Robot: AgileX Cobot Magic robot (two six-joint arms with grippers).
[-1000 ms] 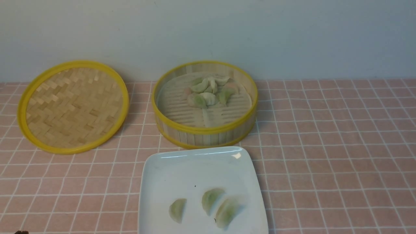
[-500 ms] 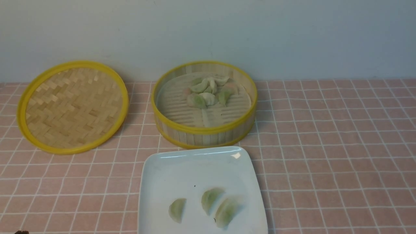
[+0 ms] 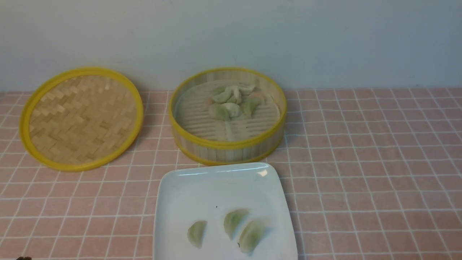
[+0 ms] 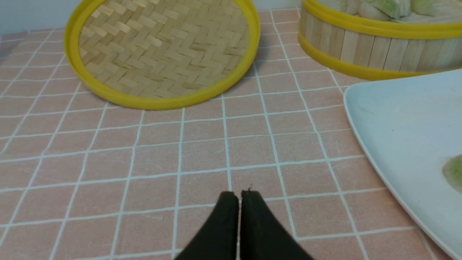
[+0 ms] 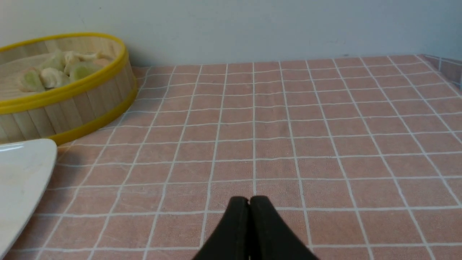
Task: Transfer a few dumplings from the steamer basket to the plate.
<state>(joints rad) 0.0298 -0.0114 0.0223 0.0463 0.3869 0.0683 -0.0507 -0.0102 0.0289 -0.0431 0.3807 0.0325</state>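
The steamer basket (image 3: 227, 148) stands at the back centre with several pale green and whitish dumplings (image 3: 231, 103) heaped on its slatted floor. The white square plate (image 3: 187, 191) lies in front of it and bears three green dumplings (image 3: 234, 222) near its front. My left gripper (image 4: 239, 196) is shut and empty, low over the cloth left of the plate (image 4: 397, 122). My right gripper (image 5: 249, 200) is shut and empty over the cloth right of the plate (image 5: 21, 173) and basket (image 5: 72, 104). Neither gripper shows clearly in the front view.
The shallow herringbone-woven lid (image 3: 81, 117) with a yellow rim leans at the back left; it also shows in the left wrist view (image 4: 162, 50). A pink checked cloth (image 3: 368, 162) covers the table. A pale wall runs behind.
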